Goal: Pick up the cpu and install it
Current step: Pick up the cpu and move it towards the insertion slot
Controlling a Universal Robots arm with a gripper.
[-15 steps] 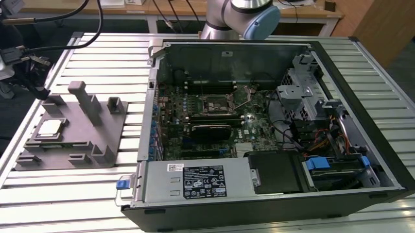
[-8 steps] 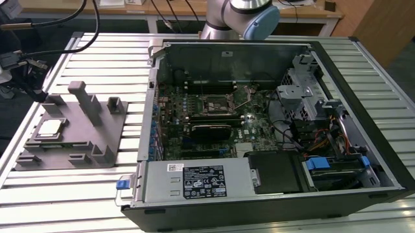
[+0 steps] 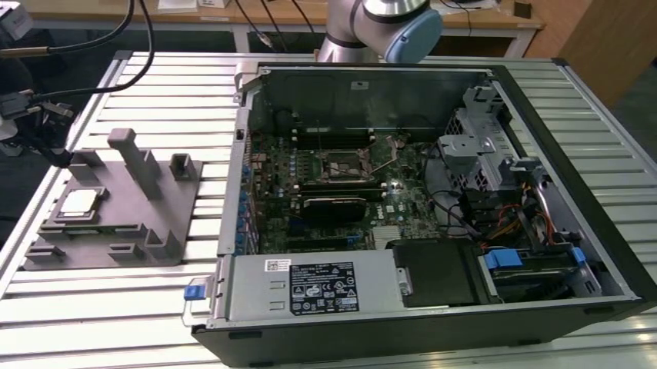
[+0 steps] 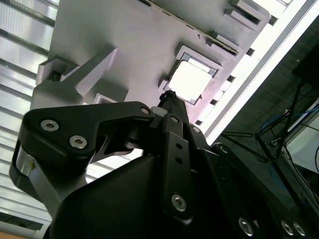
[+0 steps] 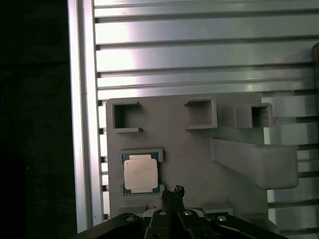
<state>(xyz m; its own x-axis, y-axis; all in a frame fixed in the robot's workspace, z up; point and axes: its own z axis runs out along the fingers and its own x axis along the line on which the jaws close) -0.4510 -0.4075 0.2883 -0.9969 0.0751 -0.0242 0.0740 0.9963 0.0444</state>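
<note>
The cpu [image 5: 141,173] lies flat in its pocket on the grey tray [image 5: 189,149], not yet picked up, so every step of the job is left. My gripper [image 5: 173,192] hangs over the tray just beside the chip, fingers drawn together and holding nothing. In the exterior view the tray sits on the slatted table [image 3: 103,307] at that view's left, well apart from the open computer case [image 3: 308,338], where the socket [image 3: 347,163] waits on the board. A tall post [image 3: 125,154] rises from the tray near the chip, and the case walls ring the socket.
</note>
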